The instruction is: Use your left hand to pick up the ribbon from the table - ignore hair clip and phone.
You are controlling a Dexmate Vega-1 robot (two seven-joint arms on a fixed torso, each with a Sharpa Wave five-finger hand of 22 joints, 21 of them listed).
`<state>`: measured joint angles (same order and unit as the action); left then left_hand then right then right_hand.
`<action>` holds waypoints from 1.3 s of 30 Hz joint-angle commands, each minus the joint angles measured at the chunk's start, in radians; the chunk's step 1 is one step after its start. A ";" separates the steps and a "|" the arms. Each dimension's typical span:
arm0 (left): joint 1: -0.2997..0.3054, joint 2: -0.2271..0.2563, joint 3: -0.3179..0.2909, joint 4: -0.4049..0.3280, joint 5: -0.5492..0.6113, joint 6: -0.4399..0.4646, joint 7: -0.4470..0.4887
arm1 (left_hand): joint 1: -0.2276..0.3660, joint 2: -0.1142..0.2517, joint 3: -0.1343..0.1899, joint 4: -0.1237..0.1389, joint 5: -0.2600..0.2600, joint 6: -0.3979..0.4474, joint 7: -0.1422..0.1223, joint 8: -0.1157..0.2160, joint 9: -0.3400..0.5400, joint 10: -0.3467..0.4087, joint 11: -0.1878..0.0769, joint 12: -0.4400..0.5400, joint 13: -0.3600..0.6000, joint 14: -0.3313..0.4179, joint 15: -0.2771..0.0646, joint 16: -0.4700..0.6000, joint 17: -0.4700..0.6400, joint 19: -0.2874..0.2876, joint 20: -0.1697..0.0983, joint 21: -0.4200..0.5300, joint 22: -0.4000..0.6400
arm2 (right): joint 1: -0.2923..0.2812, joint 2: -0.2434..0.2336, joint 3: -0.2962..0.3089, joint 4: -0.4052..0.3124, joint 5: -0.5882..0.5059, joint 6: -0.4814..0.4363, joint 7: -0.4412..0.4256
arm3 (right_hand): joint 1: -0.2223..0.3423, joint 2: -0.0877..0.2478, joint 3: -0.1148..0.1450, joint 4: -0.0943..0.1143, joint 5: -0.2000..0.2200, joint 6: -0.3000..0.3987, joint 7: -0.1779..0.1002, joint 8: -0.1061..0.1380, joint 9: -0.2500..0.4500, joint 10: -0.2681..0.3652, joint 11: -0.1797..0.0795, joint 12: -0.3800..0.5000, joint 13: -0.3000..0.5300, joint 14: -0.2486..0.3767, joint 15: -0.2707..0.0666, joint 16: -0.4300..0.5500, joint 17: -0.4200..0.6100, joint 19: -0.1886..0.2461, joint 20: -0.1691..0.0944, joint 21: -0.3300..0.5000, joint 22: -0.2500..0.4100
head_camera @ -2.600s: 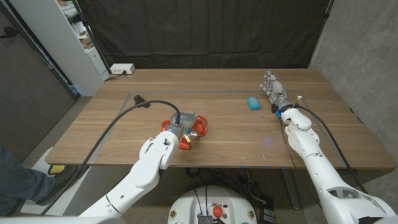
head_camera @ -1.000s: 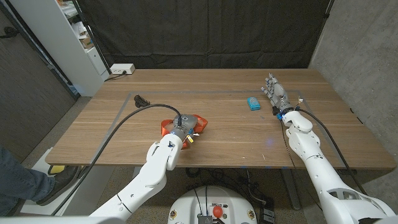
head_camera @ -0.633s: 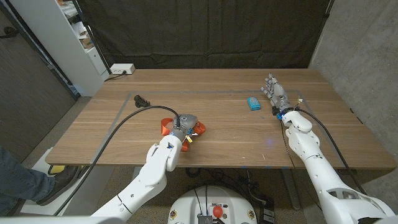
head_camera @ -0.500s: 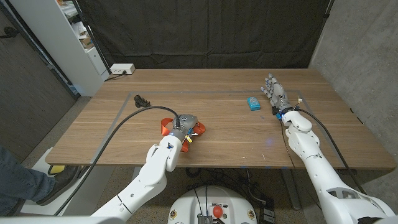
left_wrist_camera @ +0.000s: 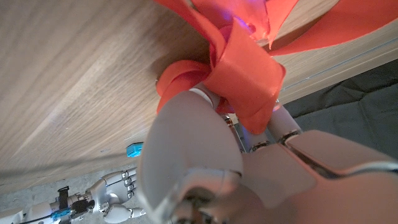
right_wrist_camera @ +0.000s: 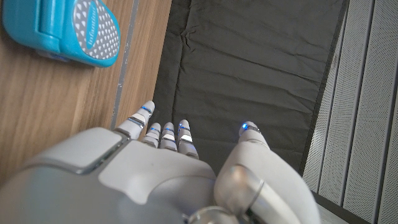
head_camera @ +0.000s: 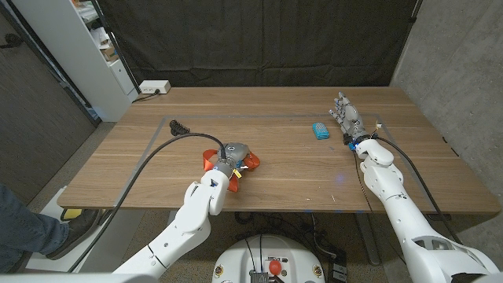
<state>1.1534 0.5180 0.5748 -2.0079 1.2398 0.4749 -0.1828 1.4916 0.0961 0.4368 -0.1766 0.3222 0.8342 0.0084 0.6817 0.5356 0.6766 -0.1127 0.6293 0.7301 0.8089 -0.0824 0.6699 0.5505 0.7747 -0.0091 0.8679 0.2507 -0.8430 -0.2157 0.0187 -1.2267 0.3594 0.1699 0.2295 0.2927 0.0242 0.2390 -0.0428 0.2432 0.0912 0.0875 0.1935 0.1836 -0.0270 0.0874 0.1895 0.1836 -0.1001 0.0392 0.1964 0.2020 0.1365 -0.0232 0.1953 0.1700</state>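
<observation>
The red-orange ribbon (head_camera: 209,162) lies bunched on the wooden table (head_camera: 299,169), left of centre and near the front edge. My left hand (head_camera: 233,154) is on top of it, fingers curled around its loops. In the left wrist view the ribbon (left_wrist_camera: 245,71) is folded over my left hand (left_wrist_camera: 205,155) and pinched there, with its tails lying against the wood. I cannot tell whether it has left the table. My right hand (head_camera: 346,115) stands at the far right with fingers apart and holds nothing; the right wrist view shows the right hand (right_wrist_camera: 155,168) from behind.
A small blue case (head_camera: 319,130) with a dotted face lies just left of my right hand. A small black hair clip (head_camera: 179,126) lies at the back left. A white power strip (head_camera: 155,87) sits by the far edge. A person's leg (head_camera: 23,229) shows at the lower left.
My left hand has shifted slightly to the right and closed tighter. The ribbon's spread loops and lower tail still stick out from under it. The right hand has stayed still.
</observation>
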 commanded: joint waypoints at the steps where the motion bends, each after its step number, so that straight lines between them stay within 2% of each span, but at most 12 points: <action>1: -0.014 -0.001 -0.001 -0.014 -0.017 0.010 0.003 | 0.005 -0.003 0.001 0.004 0.012 0.001 -0.003 0.007 0.000 0.013 0.001 0.006 0.015 0.014 -0.063 0.006 0.008 -0.004 -0.007 0.015 -0.002 | -0.003 -0.002 0.007 -0.007 0.005 0.003 0.003 | -0.003 0.009 0.001 -0.007 0.001 0.003 -0.005 0.001 0.006 -0.003 0.005 0.006 0.004 -0.003 0.008 0.006 0.006 0.006 0.004 -0.004 0.001; 9: -0.014 -0.001 -0.008 -0.029 -0.030 0.009 0.011 | 0.002 -0.007 0.002 0.005 0.022 0.001 -0.004 0.008 -0.001 0.019 0.004 0.008 0.037 0.017 -0.061 0.005 0.018 -0.011 -0.007 0.035 -0.007 | -0.006 -0.003 0.011 -0.010 0.009 0.007 0.007 | -0.002 0.010 0.001 -0.009 0.001 0.002 -0.004 0.001 0.006 -0.001 0.005 0.006 0.004 -0.002 0.008 0.007 0.006 0.007 0.004 -0.004 0.001; 24: 0.025 -0.031 -0.043 -0.074 -0.060 0.028 0.130 | -0.002 -0.012 0.005 0.006 0.035 0.003 -0.006 0.010 -0.005 0.024 0.002 0.005 0.071 0.033 -0.055 0.009 0.035 -0.014 -0.015 0.070 -0.017 | -0.012 -0.001 0.014 -0.025 0.015 0.015 0.010 | -0.001 0.011 0.001 -0.011 0.001 0.004 -0.005 0.002 0.006 0.001 0.007 0.007 0.004 0.000 0.008 0.007 0.006 0.009 0.004 -0.003 0.001; 39: 0.028 -0.030 -0.060 -0.093 -0.073 0.020 0.172 | -0.010 -0.020 0.009 0.007 0.046 0.007 -0.011 0.012 -0.009 0.034 -0.002 0.003 0.106 0.058 -0.056 0.020 0.059 -0.015 -0.022 0.108 -0.029 | -0.014 0.002 0.013 -0.026 0.019 0.018 0.008 | -0.001 0.012 0.001 -0.012 0.000 0.004 -0.003 0.001 0.006 0.000 0.007 0.007 0.004 0.001 0.008 0.007 0.006 0.010 0.004 -0.003 0.001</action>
<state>1.1766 0.4917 0.5300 -2.0852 1.1777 0.5001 -0.0468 1.4791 0.0841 0.4397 -0.1707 0.3641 0.8397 0.0030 0.6882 0.5251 0.6999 -0.1145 0.6287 0.8286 0.8401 -0.0812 0.6811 0.6036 0.7566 -0.0269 0.9638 0.2229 -0.8549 -0.2162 0.0318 -1.2515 0.3748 0.1851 0.2389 0.2889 0.0280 0.2364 -0.0513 0.2432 0.0912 0.0875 0.1935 0.1836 -0.0271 0.0874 0.1895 0.1836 -0.1001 0.0392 0.2002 0.2020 0.1365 -0.0232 0.1953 0.1698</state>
